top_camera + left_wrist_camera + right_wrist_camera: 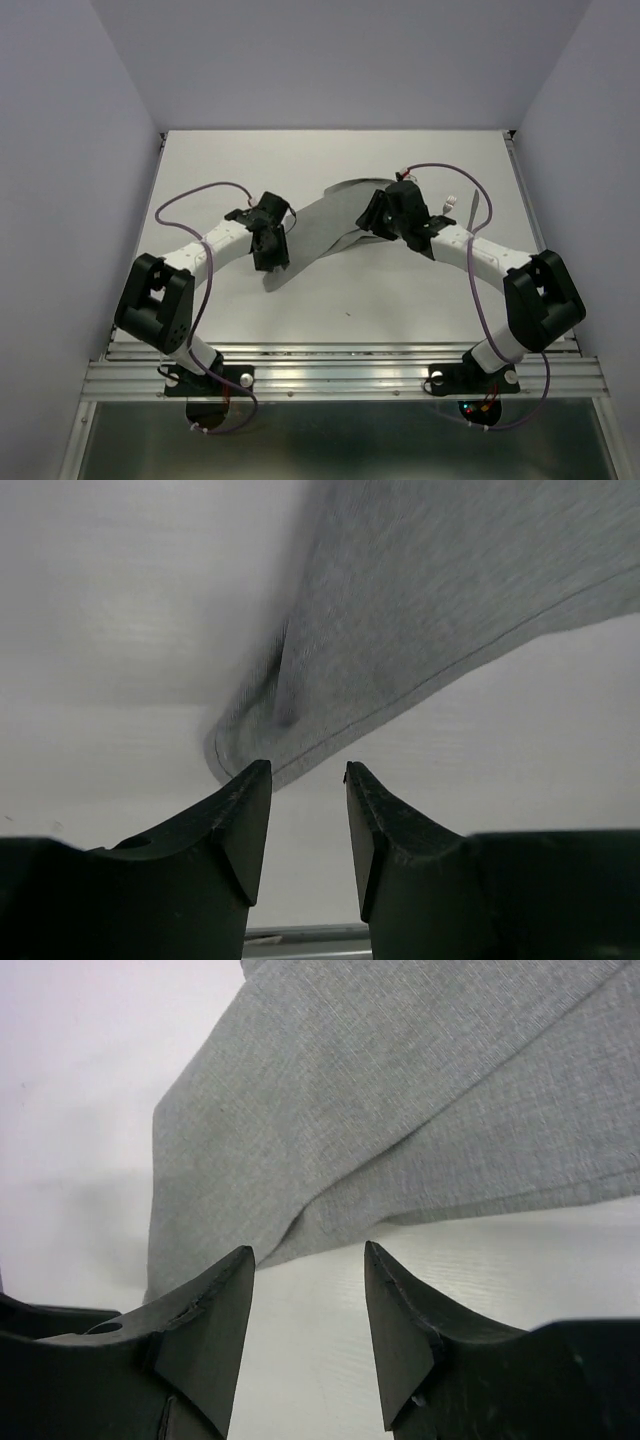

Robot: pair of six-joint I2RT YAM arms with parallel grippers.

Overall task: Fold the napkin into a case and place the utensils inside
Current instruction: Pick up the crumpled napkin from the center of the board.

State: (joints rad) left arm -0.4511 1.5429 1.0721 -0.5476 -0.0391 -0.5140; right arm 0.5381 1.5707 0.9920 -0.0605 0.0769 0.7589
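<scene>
The grey napkin (322, 222) lies loosely folded in the middle of the table, stretched between my two grippers. My left gripper (273, 262) hovers over its near-left corner. In the left wrist view that gripper (308, 765) is open and holds nothing, with the napkin's hemmed corner (400, 630) lying just past the fingertips. My right gripper (370, 224) is at the napkin's right end. It (308, 1248) is open too, with bare table between the fingers and layered cloth (400, 1110) just ahead. A slim silver utensil (474, 208) lies beyond the right forearm, too small to name.
The white table (330, 300) is walled by pale panels at the left, back and right. A metal rail (340, 375) runs along the near edge at the arm bases. Purple cables loop above both arms.
</scene>
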